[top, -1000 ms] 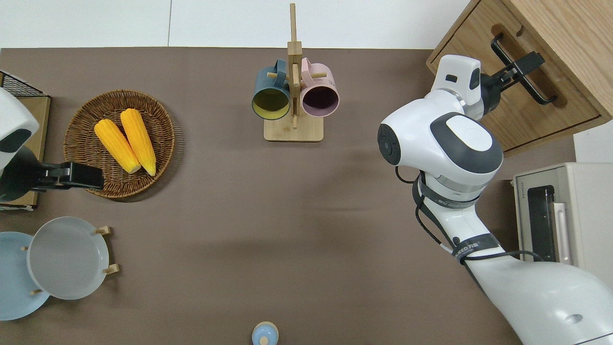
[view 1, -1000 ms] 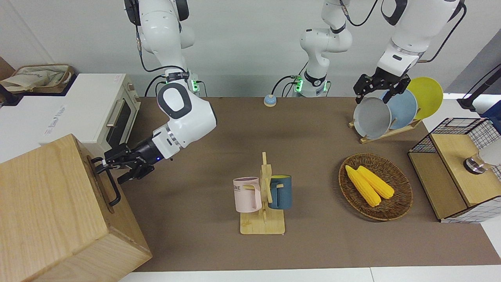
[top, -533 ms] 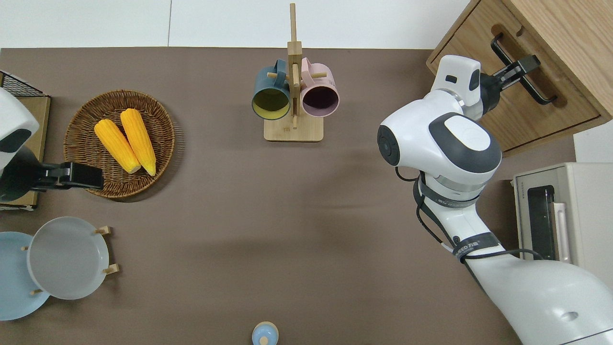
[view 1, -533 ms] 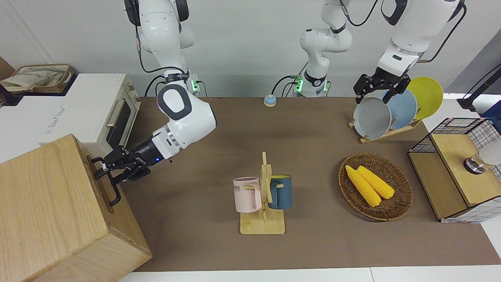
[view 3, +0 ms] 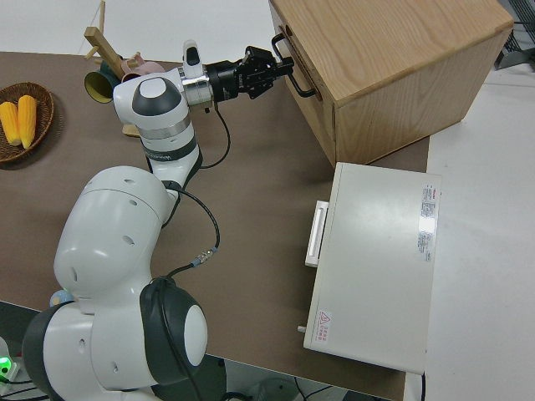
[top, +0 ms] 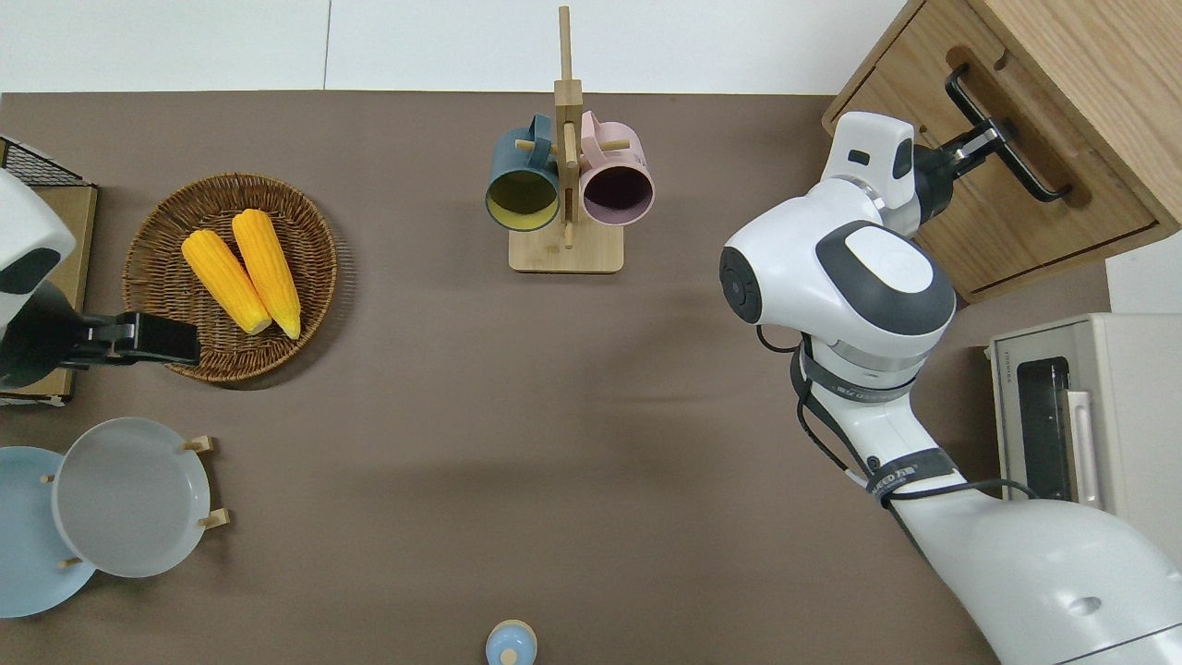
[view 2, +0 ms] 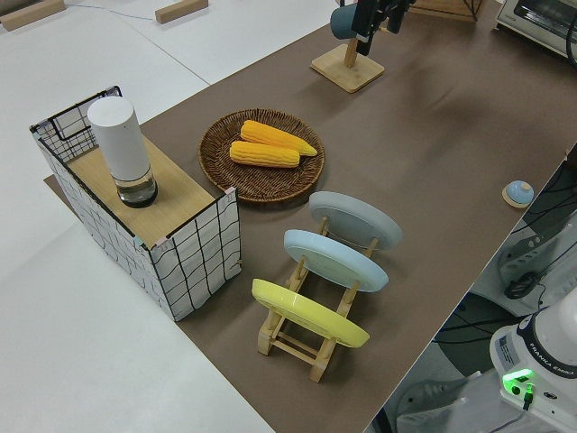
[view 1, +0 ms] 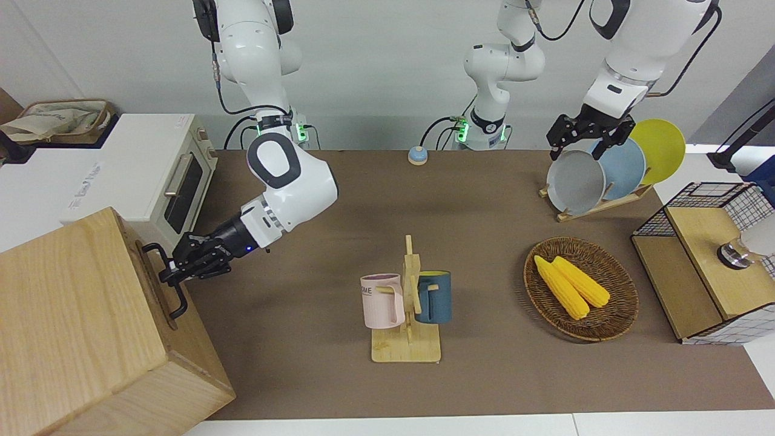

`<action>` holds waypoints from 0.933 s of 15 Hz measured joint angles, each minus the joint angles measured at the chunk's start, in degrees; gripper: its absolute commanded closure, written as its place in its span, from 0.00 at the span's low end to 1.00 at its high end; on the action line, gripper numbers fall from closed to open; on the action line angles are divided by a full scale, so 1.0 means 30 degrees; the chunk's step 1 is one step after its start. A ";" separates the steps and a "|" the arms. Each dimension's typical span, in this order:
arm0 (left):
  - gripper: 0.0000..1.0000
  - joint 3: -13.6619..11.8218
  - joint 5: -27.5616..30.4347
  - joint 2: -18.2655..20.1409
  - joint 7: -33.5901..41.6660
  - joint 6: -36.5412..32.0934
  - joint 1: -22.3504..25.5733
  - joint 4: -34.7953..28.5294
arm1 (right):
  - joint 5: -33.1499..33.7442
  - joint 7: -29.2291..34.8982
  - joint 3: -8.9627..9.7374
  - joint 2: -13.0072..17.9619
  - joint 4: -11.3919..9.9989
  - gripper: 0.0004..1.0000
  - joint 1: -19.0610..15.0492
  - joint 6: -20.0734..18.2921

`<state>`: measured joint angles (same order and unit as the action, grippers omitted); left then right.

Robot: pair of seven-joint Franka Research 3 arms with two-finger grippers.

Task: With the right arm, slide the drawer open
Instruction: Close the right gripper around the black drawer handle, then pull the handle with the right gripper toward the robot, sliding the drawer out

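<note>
Gripping the drawer (top: pixel 1025 199) handle (top: pixel 1007 148): right gripper (top: pixel 986 146).

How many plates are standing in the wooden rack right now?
3: gray plate nearest the basket, blue plate in the middle, yellow plate at the end nearest the robots. None seem hidden.

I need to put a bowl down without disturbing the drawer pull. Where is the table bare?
The brown table is bare across its middle, between the wooden mug rack, the round wicker basket of corn and the small blue bell. Crowded: the strip by the light-wood drawer, where the right hand grips its black bar handle.
</note>
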<state>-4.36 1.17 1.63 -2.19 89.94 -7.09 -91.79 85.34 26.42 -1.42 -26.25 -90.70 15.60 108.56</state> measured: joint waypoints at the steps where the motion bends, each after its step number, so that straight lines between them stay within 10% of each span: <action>1: 0.00 0.0000 0.0000 0.0000 0.0000 0.0000 0.0000 0.0000 | 0.0000 0.0000 0.0013 0.0000 0.0000 1.00 0.0003 -0.0019; 14: 0.00 0.0000 0.0000 0.0000 0.0000 0.0000 0.0000 0.0000 | -0.0952 0.0039 0.2560 0.0064 0.0093 1.00 0.0282 -0.3741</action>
<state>-4.36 1.17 1.63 -2.19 89.94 -7.09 -91.79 82.49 26.53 6.26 -26.06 -90.43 16.44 97.34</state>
